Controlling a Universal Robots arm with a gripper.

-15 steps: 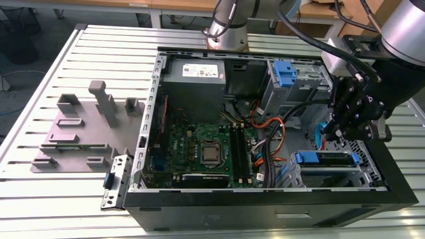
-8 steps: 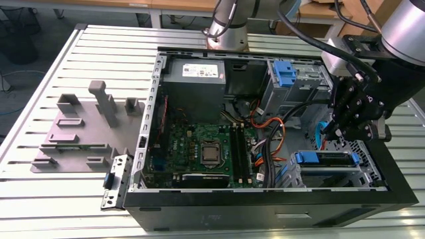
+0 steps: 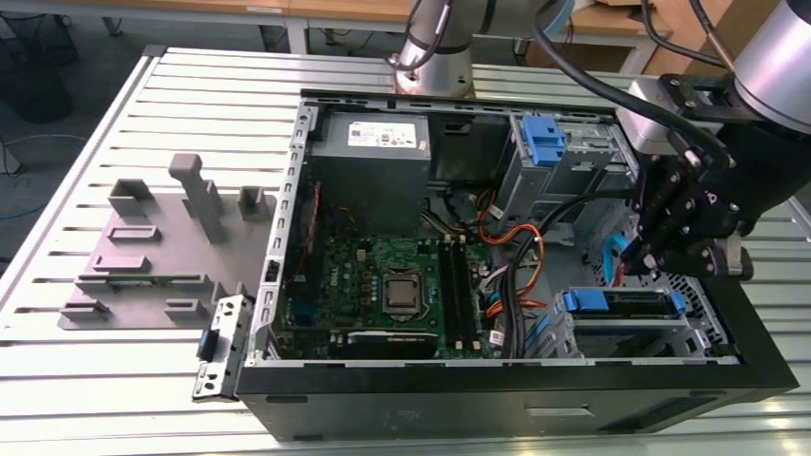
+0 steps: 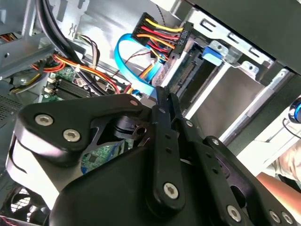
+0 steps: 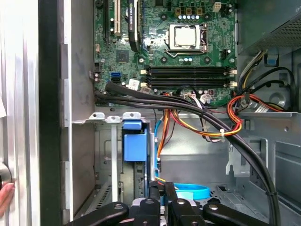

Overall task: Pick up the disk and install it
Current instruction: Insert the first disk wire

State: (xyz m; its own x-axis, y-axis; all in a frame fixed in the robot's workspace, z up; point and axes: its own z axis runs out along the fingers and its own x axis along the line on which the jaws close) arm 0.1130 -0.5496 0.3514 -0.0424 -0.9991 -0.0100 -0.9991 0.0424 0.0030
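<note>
The disk (image 3: 624, 304) lies flat in the lower drive bay at the open computer case's front corner on the exterior view's right, silver with blue rails. My black gripper (image 3: 640, 262) hangs just above it, with a blue data cable (image 3: 614, 255). In the second wrist view the fingertips (image 4: 163, 96) are almost shut, close to the disk's connector edge (image 4: 184, 70) and the plug with yellow and red wires (image 4: 160, 33). The first wrist view shows the gripper (image 5: 162, 190) at the blue data cable. I see the blue data cable held between the fingers.
The case holds a motherboard (image 3: 380, 275), a grey power supply (image 3: 374, 142), black cable bundles (image 5: 197, 110) and an upper bay with a blue bracket (image 3: 542, 141). A grey fixture (image 3: 159, 247) sits outside on the exterior view's left. A person's hand (image 5: 4, 194) is by the case's outer wall.
</note>
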